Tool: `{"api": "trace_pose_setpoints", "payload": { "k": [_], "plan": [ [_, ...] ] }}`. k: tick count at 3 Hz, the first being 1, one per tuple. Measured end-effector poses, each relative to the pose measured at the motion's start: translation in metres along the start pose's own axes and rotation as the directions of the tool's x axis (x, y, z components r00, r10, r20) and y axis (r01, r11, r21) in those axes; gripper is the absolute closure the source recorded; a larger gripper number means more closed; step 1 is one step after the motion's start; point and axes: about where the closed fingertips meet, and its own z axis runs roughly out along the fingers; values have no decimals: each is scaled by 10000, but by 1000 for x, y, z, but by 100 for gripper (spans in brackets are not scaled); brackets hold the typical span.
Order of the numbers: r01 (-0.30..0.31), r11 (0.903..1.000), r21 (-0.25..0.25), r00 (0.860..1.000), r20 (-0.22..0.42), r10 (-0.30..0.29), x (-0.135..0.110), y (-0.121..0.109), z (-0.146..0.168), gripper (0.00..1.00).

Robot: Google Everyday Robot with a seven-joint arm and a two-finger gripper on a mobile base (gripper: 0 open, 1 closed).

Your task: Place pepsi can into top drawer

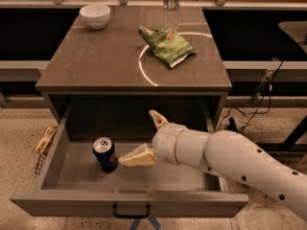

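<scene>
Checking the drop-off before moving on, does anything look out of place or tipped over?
One thing: a tan packet lies on the floor left of the top drawer. The pepsi can stands upright inside, with the open tool beside it.

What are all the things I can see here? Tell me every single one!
pepsi can: one, dark blue with a silver top, standing upright in the left part of the drawer.
top drawer: one, grey-brown, pulled open under the table, with a black handle on its front.
table: one, brown, above the drawer.
bowl: one, white, on the table's back left corner.
water bottle: one, clear, at the table's back edge.
chip bag: one, green, lying on the table.
gripper: one, cream fingers spread open, inside the drawer, just right of the can.
arm: one, white, reaching in from the right.
</scene>
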Motion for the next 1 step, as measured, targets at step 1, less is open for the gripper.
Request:
{"api": "trace_pose_setpoints", "payload": {
  "k": [1],
  "plan": [
    [7,10000,-3,10000,-1,-7,0,0,0,0]
  ]
}}
